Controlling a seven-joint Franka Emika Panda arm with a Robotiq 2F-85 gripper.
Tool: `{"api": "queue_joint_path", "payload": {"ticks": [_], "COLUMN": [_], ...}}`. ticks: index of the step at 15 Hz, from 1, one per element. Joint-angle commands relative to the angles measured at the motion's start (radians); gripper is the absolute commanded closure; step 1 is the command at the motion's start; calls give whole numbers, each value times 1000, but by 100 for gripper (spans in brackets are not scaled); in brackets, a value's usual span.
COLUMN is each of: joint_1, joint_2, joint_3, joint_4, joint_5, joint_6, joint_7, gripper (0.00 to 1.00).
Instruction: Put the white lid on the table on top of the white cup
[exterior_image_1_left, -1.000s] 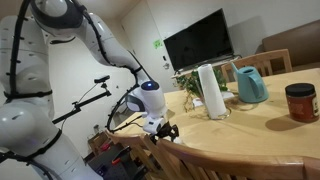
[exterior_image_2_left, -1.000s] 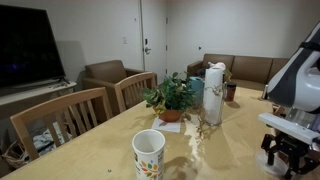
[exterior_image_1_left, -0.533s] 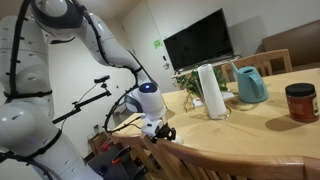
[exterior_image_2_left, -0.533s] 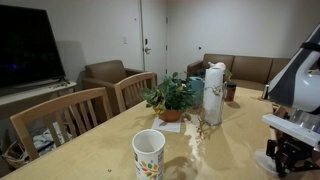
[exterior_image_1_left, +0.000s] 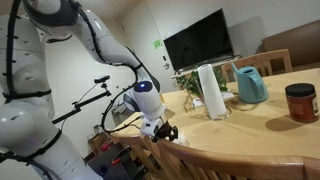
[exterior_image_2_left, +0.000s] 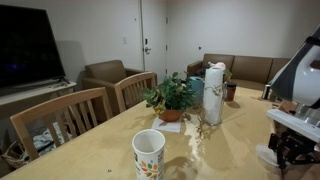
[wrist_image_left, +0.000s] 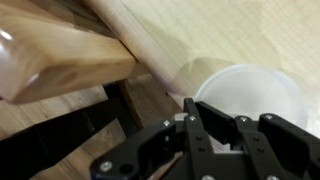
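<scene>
Under the pincer (wrist_image_left: 212, 138), at the table's (wrist_image_left: 215, 25) near edge, is the white lid (wrist_image_left: 255, 92). In the wrist view the jaws are drawn together with hardly a gap, right at the lid's near rim. I judge they pinch that rim, though the contact itself is hidden behind the fingers. The lid looks tilted, already raised a little off the wood. A chair back (wrist_image_left: 55, 60) sits close beside the pincer, off the table edge.

The white cup (exterior_image_2_left: 149, 153) stands upright, well apart from the pincer (exterior_image_2_left: 290, 150), farther in over the tabletop.

Step in hand: grasp of the lid, apparently just made.

Next move calls for a straight lift to confirm the hold, clearing the chair back. Then carry the lid level across to the cup's open mouth and centre it before releasing.
</scene>
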Motion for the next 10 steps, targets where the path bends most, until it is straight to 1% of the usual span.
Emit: {"api": "queue_joint_path", "payload": {"ticks": [1,3,6,8,9,10], "joint_1": [-31,-46,-40,-22,-10,3], "joint_2": [-206,-306,-457,-523,-495,-525], "joint_3": [-18,-30,-24,-9,2,16], "joint_4": [-114,-156,-203,-213,-165,-167], "joint_5": [60,85,89,68,82,82], "joint_6": [23,10,-16,-45,-57,-75], "joint_7": [-88,-141,-213,-240,-274,-288], "gripper": [98,98,98,98,98,98]}}
